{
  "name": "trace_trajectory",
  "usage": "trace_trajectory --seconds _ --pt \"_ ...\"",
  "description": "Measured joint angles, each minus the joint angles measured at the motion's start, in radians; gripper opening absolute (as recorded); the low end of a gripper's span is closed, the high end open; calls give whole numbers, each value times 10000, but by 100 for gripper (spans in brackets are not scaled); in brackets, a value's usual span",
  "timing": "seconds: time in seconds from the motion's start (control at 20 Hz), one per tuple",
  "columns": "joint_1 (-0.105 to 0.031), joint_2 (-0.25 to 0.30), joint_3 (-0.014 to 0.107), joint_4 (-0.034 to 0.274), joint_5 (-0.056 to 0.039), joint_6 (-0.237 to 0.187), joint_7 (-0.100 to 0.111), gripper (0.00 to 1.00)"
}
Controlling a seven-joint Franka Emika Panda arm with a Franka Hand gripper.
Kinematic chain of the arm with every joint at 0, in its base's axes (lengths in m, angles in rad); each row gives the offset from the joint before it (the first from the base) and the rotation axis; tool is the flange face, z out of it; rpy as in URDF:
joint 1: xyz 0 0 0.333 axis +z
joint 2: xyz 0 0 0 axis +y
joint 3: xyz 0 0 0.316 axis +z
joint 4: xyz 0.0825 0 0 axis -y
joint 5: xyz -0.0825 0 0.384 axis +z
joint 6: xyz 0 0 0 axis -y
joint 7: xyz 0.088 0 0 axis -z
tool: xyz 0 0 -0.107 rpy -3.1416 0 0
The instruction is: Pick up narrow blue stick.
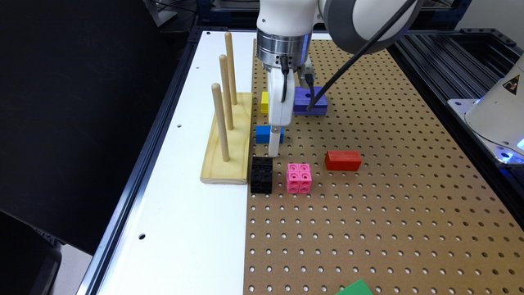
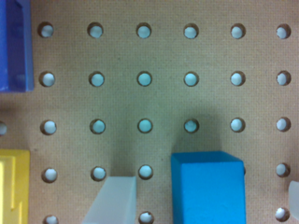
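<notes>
**Tool spread over the blue stick**

While my arm hangs over the pegboard half of the bench (image 1: 368, 229), my tool (image 1: 275, 141) stands low, straddling the narrow blue stick (image 1: 264, 134). From the wrist camera the tool (image 2: 208, 200) is spread wide: one pale finger (image 2: 114, 200) sits clear of one side of the narrow blue stick (image 2: 209, 189), with bare pegboard between them, and the other finger only peeks in at the frame's edge past the stick's opposite side. Neither finger touches the stick, so nothing is gripped.

The stick lies flat on the pegboard near the seam where the brown board meets the white strip of the bench, just beside the wooden peg stand (image 1: 227, 141) with its three upright dowels. Farther toward the bench's far edge lie a yellow block (image 1: 264, 102) and a purple-blue block (image 1: 317, 103), both partly hidden behind my wrist. On the nearer side of the stick sit a black cube block (image 1: 261, 175) and a pink cube block (image 1: 299, 178) close together, and a red block (image 1: 343, 160) lies apart toward the exterior view's right. A green piece (image 1: 355, 289) pokes in at the bench's near edge.
</notes>
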Motion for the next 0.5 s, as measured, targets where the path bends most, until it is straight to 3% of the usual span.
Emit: trace_trajectory --seconds 0.25,0.5 --pt "0 7 -1 27 0 2 0 100" --pt "0 178 -5 292 -2 0 0 100"
